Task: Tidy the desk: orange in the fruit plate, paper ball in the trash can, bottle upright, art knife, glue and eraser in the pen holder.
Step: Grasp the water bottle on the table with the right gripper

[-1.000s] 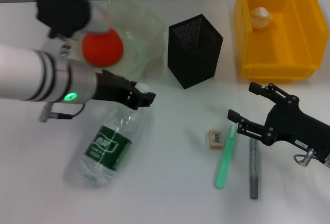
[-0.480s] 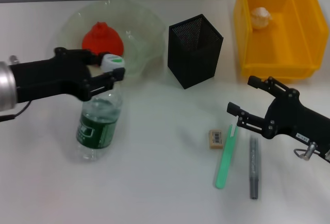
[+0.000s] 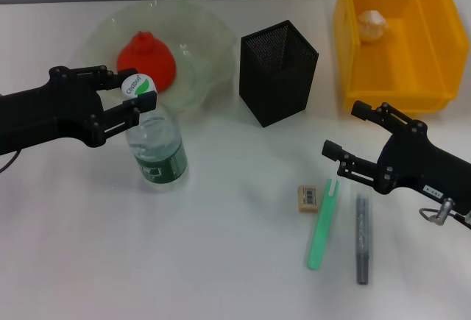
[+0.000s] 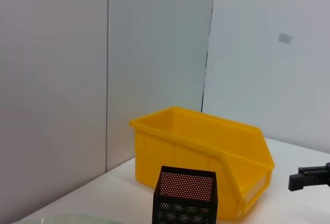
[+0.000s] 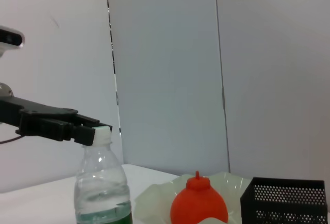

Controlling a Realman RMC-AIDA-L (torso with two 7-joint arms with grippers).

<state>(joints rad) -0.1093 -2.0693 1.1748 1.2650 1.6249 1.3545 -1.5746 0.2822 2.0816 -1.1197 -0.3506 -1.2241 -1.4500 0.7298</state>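
The bottle [image 3: 157, 147] stands upright on the desk in front of the fruit plate [image 3: 211, 32]. My left gripper [image 3: 135, 90] is shut on its white cap, coming in from the left. It also shows in the right wrist view, where the left gripper [image 5: 96, 133] holds the bottle [image 5: 100, 190] at the cap. The orange [image 3: 146, 58] lies in the plate. The paper ball [image 3: 372, 24] lies in the yellow trash can [image 3: 423, 77]. The eraser [image 3: 308, 197], a green art knife [image 3: 321, 224] and a grey glue stick [image 3: 361, 237] lie on the desk. My right gripper [image 3: 342, 129] is open just right of and above them.
The black mesh pen holder [image 3: 278, 71] stands between the plate and the trash can. The left wrist view shows the trash can [image 4: 206, 149], the pen holder [image 4: 185, 195] and my right gripper's tip [image 4: 308, 177] farther off.
The left gripper has swung the bottle from lying on its side to standing upright, holding it at the cap. The right gripper has barely moved.
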